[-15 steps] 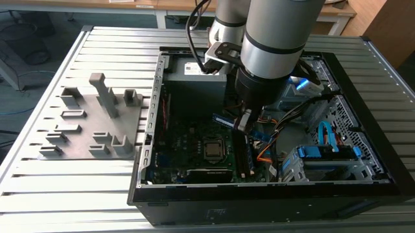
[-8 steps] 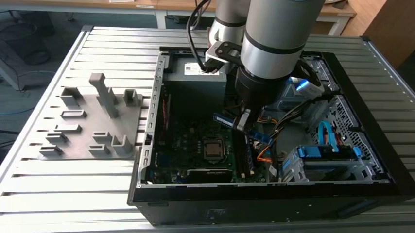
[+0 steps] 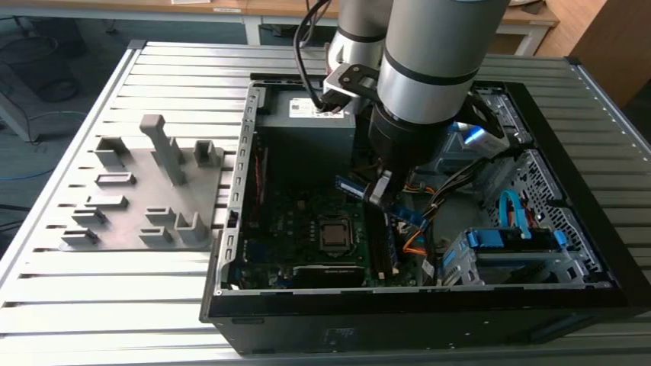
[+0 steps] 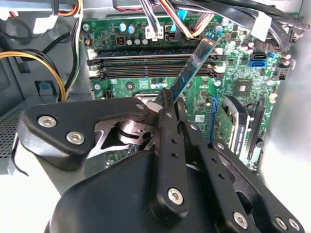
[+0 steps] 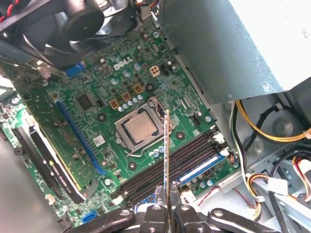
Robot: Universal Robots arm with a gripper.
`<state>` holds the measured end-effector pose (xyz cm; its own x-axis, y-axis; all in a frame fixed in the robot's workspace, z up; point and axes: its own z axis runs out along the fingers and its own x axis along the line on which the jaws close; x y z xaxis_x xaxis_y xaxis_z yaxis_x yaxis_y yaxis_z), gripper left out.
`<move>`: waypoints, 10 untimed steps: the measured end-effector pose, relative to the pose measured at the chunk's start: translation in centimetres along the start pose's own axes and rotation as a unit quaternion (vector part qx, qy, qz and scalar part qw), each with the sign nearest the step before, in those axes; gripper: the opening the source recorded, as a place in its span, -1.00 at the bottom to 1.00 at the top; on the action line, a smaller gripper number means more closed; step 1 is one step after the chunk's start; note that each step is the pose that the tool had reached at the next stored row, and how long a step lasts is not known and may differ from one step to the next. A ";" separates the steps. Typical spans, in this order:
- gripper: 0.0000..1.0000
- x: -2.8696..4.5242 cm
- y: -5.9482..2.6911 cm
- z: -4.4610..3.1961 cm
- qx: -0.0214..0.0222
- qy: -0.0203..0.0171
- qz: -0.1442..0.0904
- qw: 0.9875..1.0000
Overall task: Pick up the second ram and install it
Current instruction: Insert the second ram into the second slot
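My gripper (image 4: 170, 99) is shut on the second ram (image 4: 194, 68), a thin blue stick that juts out from between the fingers and hangs tilted above the motherboard. In the first wrist view the ram (image 5: 167, 150) shows edge-on, rising from the gripper (image 5: 168, 196) over the row of black memory slots (image 5: 160, 170). One outer slot holds a stick with a blue strip (image 5: 201, 167). In the exterior view the gripper (image 3: 376, 191) hangs inside the open computer case, above the slots (image 3: 382, 248) and beside the silver processor (image 3: 334, 232).
The grey holder block (image 3: 152, 191) with upright posts stands outside the case at the exterior view's left. A power supply (image 5: 233, 43), a fan (image 5: 82, 19), loose cables (image 4: 165, 19) and a blue drive cage (image 3: 514, 240) crowd the case interior around the motherboard.
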<state>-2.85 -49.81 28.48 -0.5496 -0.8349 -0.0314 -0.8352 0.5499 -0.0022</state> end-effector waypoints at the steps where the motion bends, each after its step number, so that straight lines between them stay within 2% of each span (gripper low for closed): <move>1: -0.73 0.00 0.00 0.00 0.000 0.000 0.003 1.000; 10: -0.73 0.00 0.00 0.02 0.001 0.000 0.023 1.000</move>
<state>-2.85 -49.81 28.46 -0.5878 -0.8084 -0.0314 -0.8088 0.5881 -0.0022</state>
